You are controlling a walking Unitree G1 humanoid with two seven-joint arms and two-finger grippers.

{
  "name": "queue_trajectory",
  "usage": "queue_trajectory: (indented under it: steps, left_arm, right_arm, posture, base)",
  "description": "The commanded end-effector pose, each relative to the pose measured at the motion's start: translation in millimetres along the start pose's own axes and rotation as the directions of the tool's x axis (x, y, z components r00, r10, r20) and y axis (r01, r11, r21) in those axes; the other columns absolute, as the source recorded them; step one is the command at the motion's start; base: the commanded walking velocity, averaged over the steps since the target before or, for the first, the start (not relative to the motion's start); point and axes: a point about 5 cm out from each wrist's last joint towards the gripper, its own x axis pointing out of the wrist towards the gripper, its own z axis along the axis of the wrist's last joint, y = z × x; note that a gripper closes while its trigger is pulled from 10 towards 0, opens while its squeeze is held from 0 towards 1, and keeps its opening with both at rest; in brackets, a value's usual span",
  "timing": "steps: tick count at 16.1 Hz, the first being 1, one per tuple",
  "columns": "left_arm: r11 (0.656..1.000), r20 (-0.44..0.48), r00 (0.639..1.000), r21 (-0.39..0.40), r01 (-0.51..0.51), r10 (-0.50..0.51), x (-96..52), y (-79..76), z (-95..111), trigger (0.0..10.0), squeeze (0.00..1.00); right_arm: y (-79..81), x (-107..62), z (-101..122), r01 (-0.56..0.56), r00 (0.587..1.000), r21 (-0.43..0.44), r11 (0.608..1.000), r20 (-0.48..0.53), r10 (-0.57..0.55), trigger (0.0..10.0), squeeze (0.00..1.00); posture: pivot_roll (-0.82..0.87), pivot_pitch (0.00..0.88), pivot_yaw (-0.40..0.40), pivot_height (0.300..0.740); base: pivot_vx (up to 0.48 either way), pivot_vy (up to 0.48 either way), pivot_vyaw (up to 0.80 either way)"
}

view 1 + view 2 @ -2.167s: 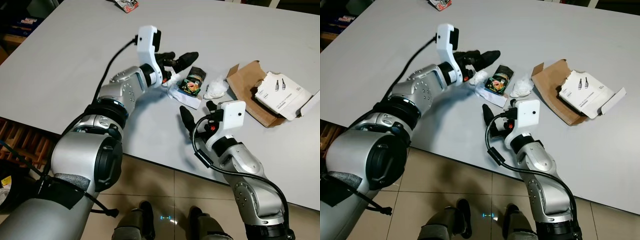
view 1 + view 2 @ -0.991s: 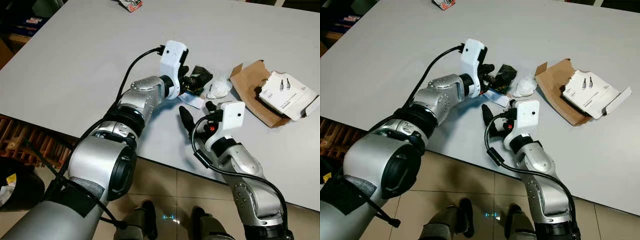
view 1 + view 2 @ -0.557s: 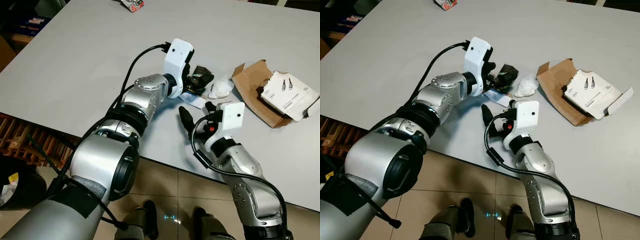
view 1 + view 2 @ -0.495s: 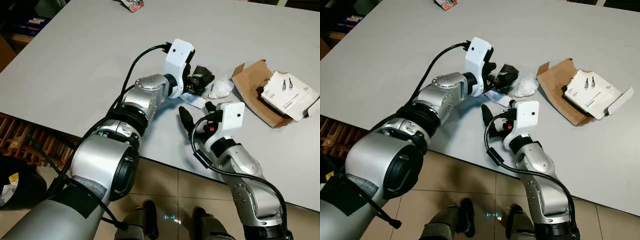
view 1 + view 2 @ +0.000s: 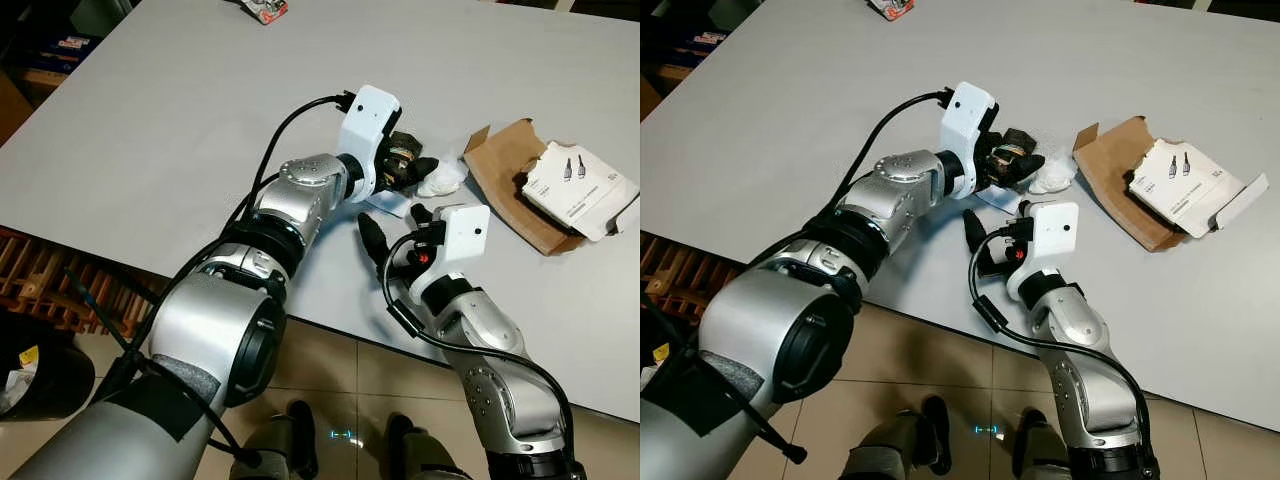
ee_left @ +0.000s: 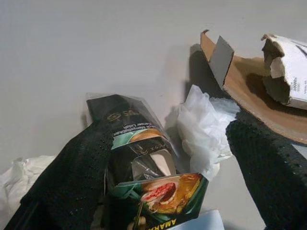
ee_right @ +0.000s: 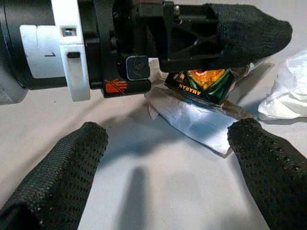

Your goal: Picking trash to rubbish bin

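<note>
While the left claw (image 5: 1012, 166) reaches over the grey desk (image 5: 790, 110), its fingers straddle a dark tobacco packet (image 6: 144, 163) without pinching it; one finger (image 6: 72, 177) touches its side, the other stands apart. The packet's long axis runs along the fingers, away from the wrist. It lies partly on white paper (image 7: 196, 122), beside a tissue (image 6: 201, 129). The right claw (image 7: 163, 158) hovers open nearby.

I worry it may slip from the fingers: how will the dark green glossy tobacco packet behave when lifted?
The dark green glossy tobacco packet looks like thin, creased film, so probably light and floppy. Its shiny surface may be slippery against the left gripper, whose fingers stand on either side of it.
</note>
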Motion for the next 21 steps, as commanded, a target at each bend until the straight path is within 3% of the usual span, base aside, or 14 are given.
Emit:
queue_trajectory:
  steps: [1, 5, 15, 16, 17, 19, 21]
  left_arm:
    - [1.0, -0.041, 0.999, 0.014, -0.006, 0.007, 0.2, -1.1, -9.1, 10.0, 0.0]
    - [0.995, -0.065, 0.996, 0.082, -0.052, 0.057, 0.0, 1.3, -11.3, 10.0, 0.0]
    - [0.998, -0.066, 0.996, 0.029, -0.056, 0.058, 0.5, -1.7, -21.6, 10.0, 0.0]
    - [0.998, -0.068, 0.996, 0.032, -0.058, 0.06, 0.2, -1.6, -23.3, 4.9, 0.0]
    - [0.998, -0.068, 0.996, 0.032, -0.058, 0.06, 0.2, -1.6, -23.4, 2.8, 0.0]
    - [0.998, -0.066, 0.996, 0.034, -0.061, 0.063, 0.1, -1.2, -22.9, 2.9, 0.0]
    - [0.997, -0.062, 0.996, 0.037, -0.068, 0.07, -0.3, 0.2, -21.1, 1.5, 0.0]
  right_arm:
    - [3.8, -2.4, 0.1, -0.002, 1.0, 0.001, 1.0, 0.006, 0.002, 10.0, 0.0]
    - [3.7, -2.4, -0.3, -0.003, 1.0, 0.004, 1.0, 0.005, 0.003, 10.0, 0.0]
    - [4.6, -2.7, -0.4, 0.0, 1.0, 0.008, 1.0, 0.007, 0.0, 10.0, 0.0]
    - [4.5, -2.6, -0.3, 0.0, 1.0, 0.007, 1.0, 0.007, 0.0, 10.0, 0.0]
    - [4.3, -2.5, -0.4, 0.0, 1.0, 0.007, 1.0, 0.007, 0.0, 10.0, 0.0]
    - [4.0, -2.3, -0.3, 0.0, 1.0, 0.006, 1.0, 0.007, 0.0, 10.0, 0.0]
    - [3.9, -2.2, -0.2, 0.0, 1.0, 0.006, 1.0, 0.008, 0.0, 10.0, 0.0]
  posture:
    - [-0.1, 0.263, 0.13, 0.74]
    - [-0.1, 0.263, 0.128, 0.74]
    - [-0.1, 0.267, 0.128, 0.74]
    - [-0.1, 0.266, 0.128, 0.74]
    - [-0.1, 0.265, 0.128, 0.74]
    - [-0.1, 0.264, 0.129, 0.74]
    - [-0.1, 0.261, 0.129, 0.74]
  base:
    - [0.0, 0.0, 0.0]
    - [0.0, 0.0, 0.0]
    - [0.0, 0.0, 0.0]
    - [0.0, 0.0, 0.0]
    - [0.0, 0.0, 0.0]
    - [0.0, 0.0, 0.0]
    - [0.0, 0.0, 0.0]
